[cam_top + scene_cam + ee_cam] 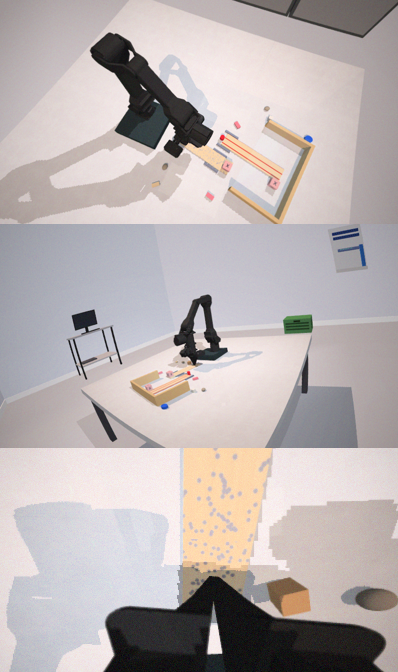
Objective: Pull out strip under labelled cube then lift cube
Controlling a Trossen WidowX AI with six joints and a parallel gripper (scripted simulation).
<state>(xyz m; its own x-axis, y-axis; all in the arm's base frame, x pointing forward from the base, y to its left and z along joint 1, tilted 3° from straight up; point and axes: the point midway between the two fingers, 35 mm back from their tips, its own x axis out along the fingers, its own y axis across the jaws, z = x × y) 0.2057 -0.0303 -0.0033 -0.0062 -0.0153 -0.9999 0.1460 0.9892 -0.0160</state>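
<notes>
The speckled strip [207, 156], tan with grey dots, lies flat on the white table [236, 396], its near end under the gripper [214, 582], whose fingers are pressed together, holding nothing. At its far end sits a pink cube [227, 165] marked X, well apart from the gripper.

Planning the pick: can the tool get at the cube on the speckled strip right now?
Likely yes: the tool is shut on nothing, over the strip's near end. The cube sits uncovered at the far end, outside the tray walls.
</notes>
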